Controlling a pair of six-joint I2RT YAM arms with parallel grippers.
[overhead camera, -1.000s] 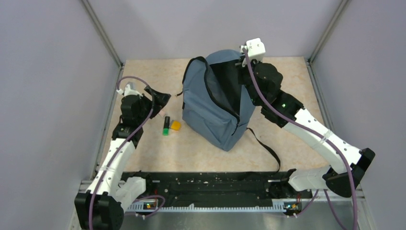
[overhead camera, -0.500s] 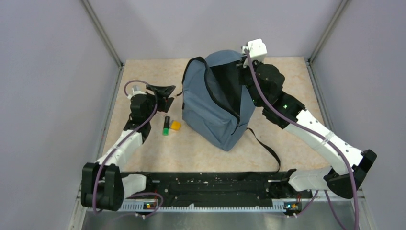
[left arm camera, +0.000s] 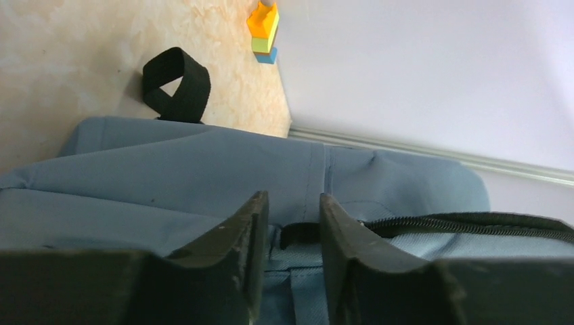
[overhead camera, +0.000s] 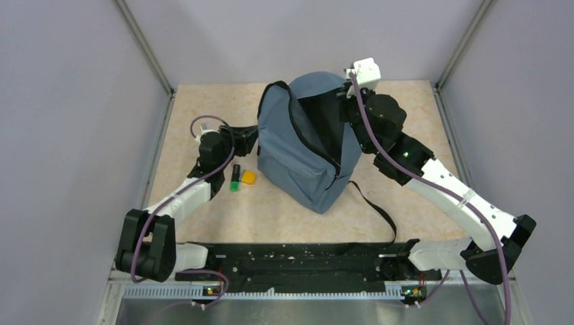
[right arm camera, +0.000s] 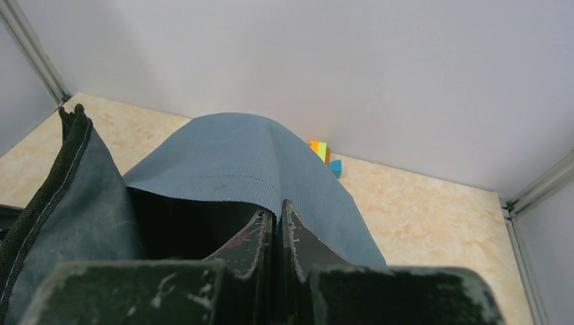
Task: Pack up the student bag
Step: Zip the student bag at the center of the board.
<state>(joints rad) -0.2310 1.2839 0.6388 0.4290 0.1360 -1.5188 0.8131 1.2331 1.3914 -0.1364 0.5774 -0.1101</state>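
The student bag (overhead camera: 298, 156), a grey-blue backpack, stands mid-table with its main zipper open and a dark inside. My right gripper (overhead camera: 343, 100) is shut on the fabric edge of the bag's opening (right arm camera: 237, 156) at the top right and holds it up; in the right wrist view the right gripper (right arm camera: 279, 213) has its pads pinching that edge. My left gripper (overhead camera: 248, 134) is at the bag's left side. In the left wrist view the left gripper (left arm camera: 292, 203) has its jaws a little apart, with a black tab (left arm camera: 301, 233) at the zipper's end (left arm camera: 460, 222) between the tips.
A green marker (overhead camera: 234, 178) and a small orange piece (overhead camera: 249, 177) lie left of the bag. A black strap (overhead camera: 376, 206) trails toward the front right. A stack of coloured sticky notes (right arm camera: 319, 150) sits by the back wall. A black strap loop (left arm camera: 177, 84) lies behind the bag.
My left arm has swung right to the bag's side and its jaws have narrowed around the black tab. The right gripper has shifted slightly right, still holding the flap.
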